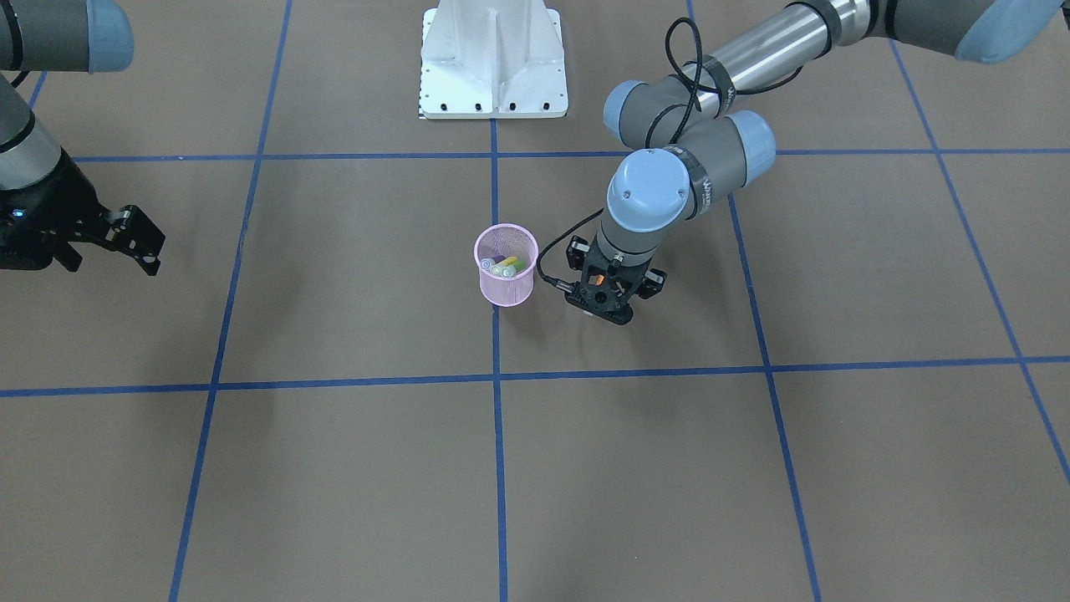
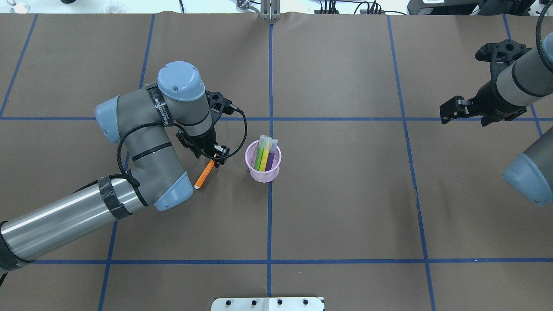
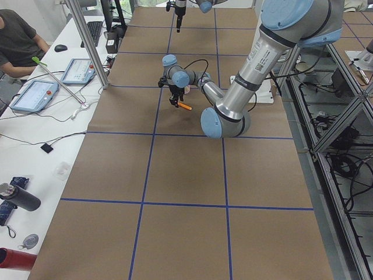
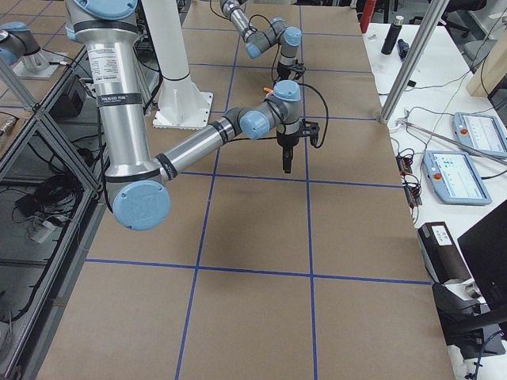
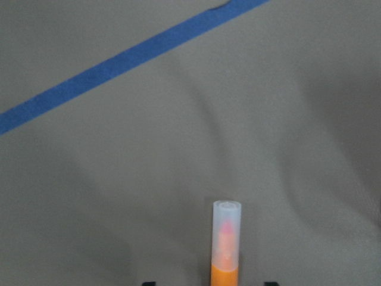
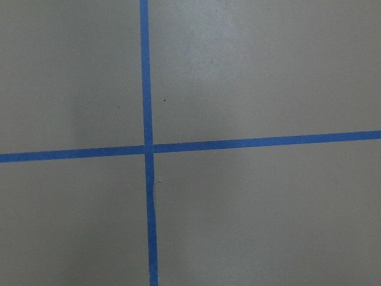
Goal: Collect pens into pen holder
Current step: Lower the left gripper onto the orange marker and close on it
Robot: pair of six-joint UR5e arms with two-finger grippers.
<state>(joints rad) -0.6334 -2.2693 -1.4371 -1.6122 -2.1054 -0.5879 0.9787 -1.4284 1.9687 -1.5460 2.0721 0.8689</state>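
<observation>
Left claw [image 2: 214,157] closing on top end of orange pen [image 2: 204,174], just beside pen holder [image 2: 263,175]. Three pens [image 2: 264,153] inside. Right claw [image 1: 125,238] spread, empty, well apart. Risk: dangling pen catches rim, tips holder over on surface [image 2: 345,194].

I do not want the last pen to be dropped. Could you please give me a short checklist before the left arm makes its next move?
1. Orange pen clamped in the left gripper: not yet.
2. Pen lifted clear of the table: not yet.
3. Cup standing upright: ok.
4. Free room in the cup beside the three pens already inside: ok, it seems.
5. Left gripper above the cup's mouth: not ok, it is beside the cup.
6. Right gripper well away from the cup: ok.
</observation>
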